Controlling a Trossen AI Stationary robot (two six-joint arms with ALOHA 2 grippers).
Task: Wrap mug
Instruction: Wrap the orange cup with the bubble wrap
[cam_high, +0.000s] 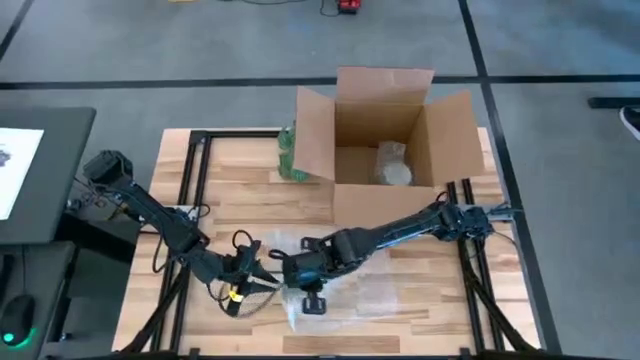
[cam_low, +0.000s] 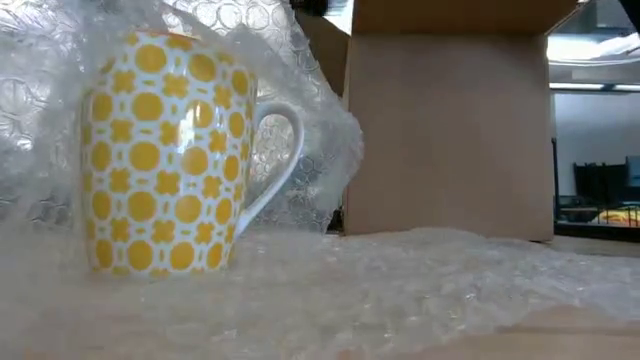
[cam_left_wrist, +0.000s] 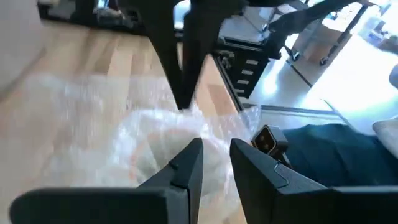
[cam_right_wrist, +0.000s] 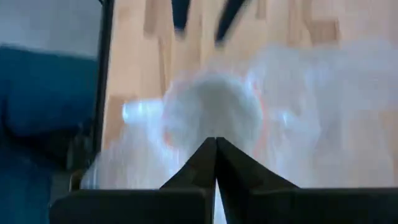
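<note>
A white mug (cam_low: 165, 155) with yellow dots and a white handle stands upright on a sheet of bubble wrap (cam_low: 400, 290). The wrap rises behind the mug and over its rim. In the right wrist view the mug's round mouth (cam_right_wrist: 211, 112) shows through the wrap. My right gripper (cam_high: 300, 285) (cam_right_wrist: 216, 146) is shut at the wrap right over the mug. My left gripper (cam_high: 262, 275) (cam_left_wrist: 216, 155) stands beside it toward the table's left, fingers a little apart over the wrap's edge. I cannot tell whether it touches the wrap. In the high view the arms hide the mug. My right gripper pinches the bubble wrap (cam_left_wrist: 186, 115) at its shut fingertips, coming from above and pointing down over the mug's mouth. One layer or a fold, I cannot tell. The wrap stands drawn up behind the mug, and the rest of it lies on the table.
An open cardboard box (cam_high: 385, 135) stands at the table's far side with a pale wrapped lump inside. A green leafy bunch (cam_high: 290, 155) stands at the box's left flap. Bare wood lies to the near left and far left.
</note>
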